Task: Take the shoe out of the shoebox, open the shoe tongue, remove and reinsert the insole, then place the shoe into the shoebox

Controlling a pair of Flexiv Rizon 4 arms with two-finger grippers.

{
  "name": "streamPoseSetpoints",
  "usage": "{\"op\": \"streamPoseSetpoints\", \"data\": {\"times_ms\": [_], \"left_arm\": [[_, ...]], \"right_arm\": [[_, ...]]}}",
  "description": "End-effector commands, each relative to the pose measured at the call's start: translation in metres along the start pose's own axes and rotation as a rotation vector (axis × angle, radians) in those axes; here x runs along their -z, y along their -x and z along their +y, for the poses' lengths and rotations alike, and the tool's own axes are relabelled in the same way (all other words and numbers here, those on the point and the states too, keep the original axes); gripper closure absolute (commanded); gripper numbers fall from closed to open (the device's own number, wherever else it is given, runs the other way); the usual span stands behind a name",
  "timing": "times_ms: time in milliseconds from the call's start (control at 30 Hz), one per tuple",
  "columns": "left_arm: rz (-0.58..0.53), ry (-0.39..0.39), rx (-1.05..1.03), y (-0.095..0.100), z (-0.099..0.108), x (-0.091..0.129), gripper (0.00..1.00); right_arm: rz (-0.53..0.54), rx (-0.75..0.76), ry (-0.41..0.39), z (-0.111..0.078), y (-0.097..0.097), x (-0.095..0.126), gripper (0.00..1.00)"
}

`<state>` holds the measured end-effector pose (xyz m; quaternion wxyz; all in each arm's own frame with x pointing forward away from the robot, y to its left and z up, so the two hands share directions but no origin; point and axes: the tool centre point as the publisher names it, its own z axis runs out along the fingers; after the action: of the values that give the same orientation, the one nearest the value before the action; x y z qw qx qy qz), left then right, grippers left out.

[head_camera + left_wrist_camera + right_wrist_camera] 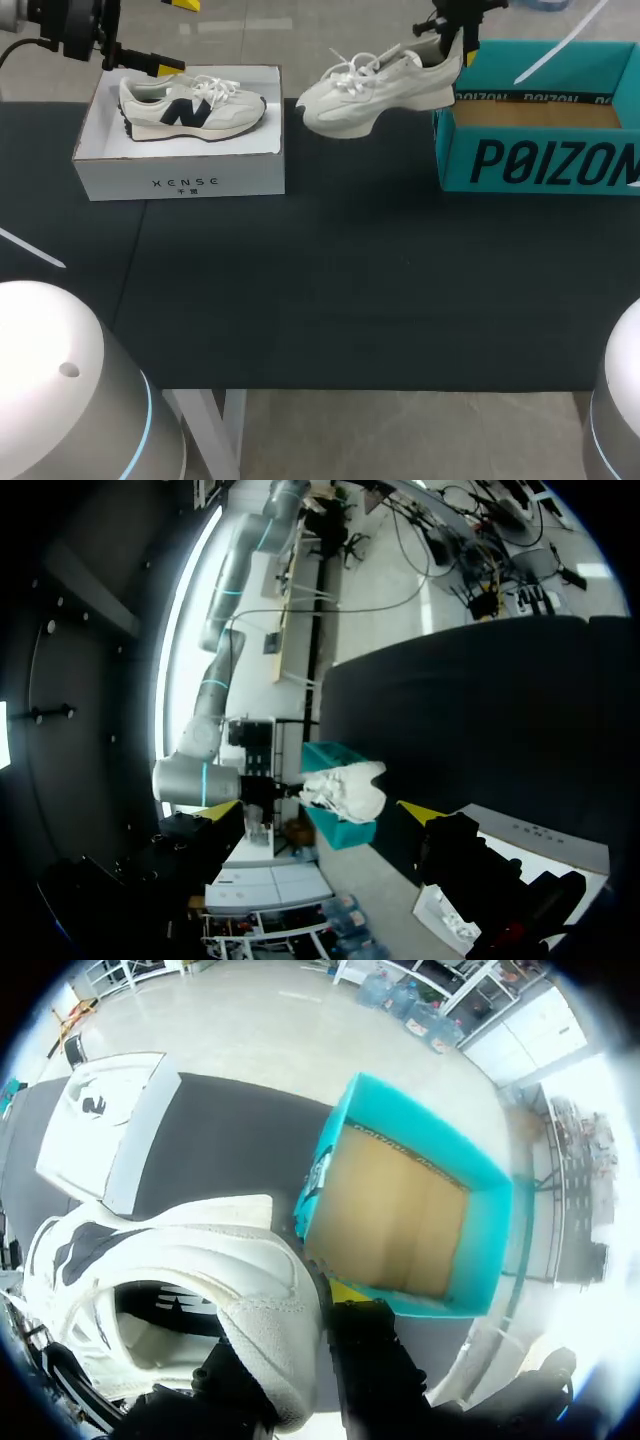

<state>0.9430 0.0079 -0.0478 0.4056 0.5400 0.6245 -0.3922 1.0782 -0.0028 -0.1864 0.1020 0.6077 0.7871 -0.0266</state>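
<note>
- Head view – the right gripper [455, 45] is clamped on the heel of the pale shoe [375, 90], which hangs in the air with its toe toward the white box [180, 180] and its heel at the near corner of the teal shoebox [540, 160].
- The teal shoebox stands open on the dark table [350, 290], its brown floor bare.
- A navy-marked shoe [190, 110] lies flat in the white box; the left gripper [175, 38] hovers at that box's far left corner, fingers apart, holding nothing.
- Left wrist view – the left gripper [313, 808] has its yellow tips spread wide with nothing between them. Well ahead, the pale shoe [345, 788] hangs over the edge of the teal shoebox [345, 830].
- Right wrist view – the right gripper [315, 1330] pinches the heel collar of the pale shoe [200, 1260], one finger outside, the other down inside. The teal shoebox [320, 1175] sits just ahead.
</note>
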Motion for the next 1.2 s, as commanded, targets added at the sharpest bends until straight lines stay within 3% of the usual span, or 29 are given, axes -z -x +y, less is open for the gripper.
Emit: {"op": "streamPoseSetpoints", "data": {"times_ms": [33, 133, 533, 700, 1200], "left_arm": [[0.003, -0.002, 0.0, 0.0, 0.0, 0.0, 0.0], [0.003, -0.002, 0.0, 0.0, 0.0, 0.0, 0.0], [0.003, -0.002, 0.0, 0.0, 0.0, 0.0, 0.0], [0.003, -0.002, 0.0, 0.0, 0.0, 0.0, 0.0], [0.003, -0.002, 0.0, 0.0, 0.0, 0.0, 0.0]], "right_arm": [[-0.088, -0.063, 0.049, -0.012, 0.017, 0.022, 1.0], [-0.138, -0.107, 0.033, -0.016, 0.04, 0.025, 1.0], [-0.122, -0.289, -0.044, -0.042, 0.137, 0.023, 1.0], [-0.058, -0.333, -0.071, -0.049, 0.175, 0.011, 1.0], [-0.05, -0.312, -0.062, -0.052, 0.18, 0.012, 1.0]]}}
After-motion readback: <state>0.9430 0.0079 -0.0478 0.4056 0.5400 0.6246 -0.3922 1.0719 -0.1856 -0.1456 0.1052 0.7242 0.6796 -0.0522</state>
